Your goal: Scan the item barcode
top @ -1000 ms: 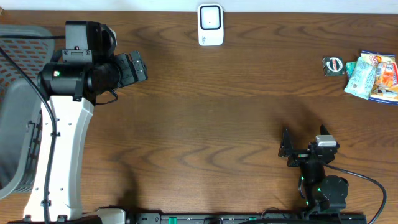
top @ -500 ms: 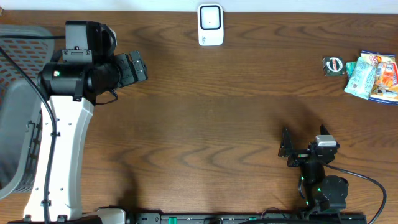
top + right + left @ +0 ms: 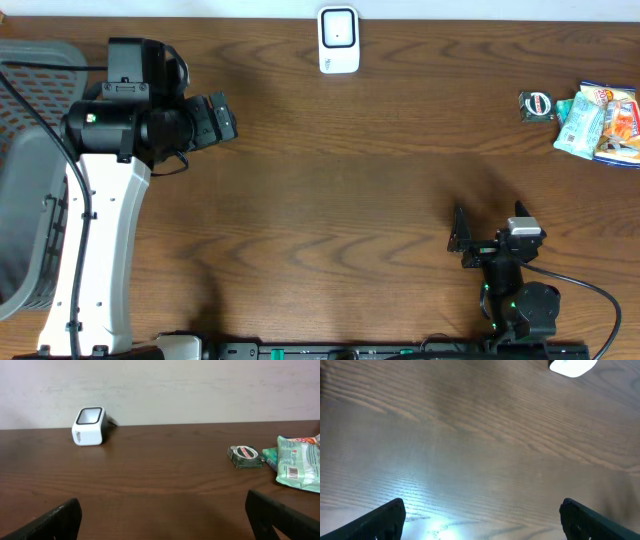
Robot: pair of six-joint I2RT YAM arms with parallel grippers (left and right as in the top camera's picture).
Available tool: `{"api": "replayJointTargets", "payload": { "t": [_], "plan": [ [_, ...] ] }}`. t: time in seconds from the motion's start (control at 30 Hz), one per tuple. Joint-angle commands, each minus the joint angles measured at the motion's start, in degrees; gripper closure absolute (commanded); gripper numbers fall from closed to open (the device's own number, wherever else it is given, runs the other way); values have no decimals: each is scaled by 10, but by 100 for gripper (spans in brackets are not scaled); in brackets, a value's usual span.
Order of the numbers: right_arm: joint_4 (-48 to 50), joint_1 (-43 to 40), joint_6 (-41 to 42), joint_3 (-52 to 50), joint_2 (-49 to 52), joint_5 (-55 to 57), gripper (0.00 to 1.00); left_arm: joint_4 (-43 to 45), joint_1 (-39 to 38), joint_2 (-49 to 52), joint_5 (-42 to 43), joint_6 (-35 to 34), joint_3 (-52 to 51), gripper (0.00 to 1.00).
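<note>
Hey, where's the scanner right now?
The white scanner sits at the far table edge, mid-width in the overhead view, well left of the snack packets.

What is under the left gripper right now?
Only bare table, lit by a glare, shows below the open left gripper; the scanner sits farther ahead. Wood directly beneath its fingers is hidden.

No words or numbers can be read anywhere. The white scanner (image 3: 89, 426) has small dark marks on its front, too tiny to make out. The green packet (image 3: 296, 462) has a white label with fine print and lines, all blurred. The small tin (image 3: 245, 456) has a red and white round label, and its letters are too small to read.
</note>
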Motion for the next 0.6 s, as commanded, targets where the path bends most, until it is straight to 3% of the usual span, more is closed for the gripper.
{"api": "replayJointTargets", "payload": {
  "t": [0.0,0.13,0.3,0.57],
  "plan": [
    [-3,5,-7,-1,-4,3,1,-24,1,-9,-6,4,-33,2],
    [-3,5,-7,-1,-4,3,1,2,1,-44,-6,35,-109,2],
    [-3,5,-7,-1,-4,3,1,125,2,-132,-6,83,-267,2],
    [-3,5,-7,-1,-4,3,1,331,2,-344,-6,83,-498,2]
  ]
}}
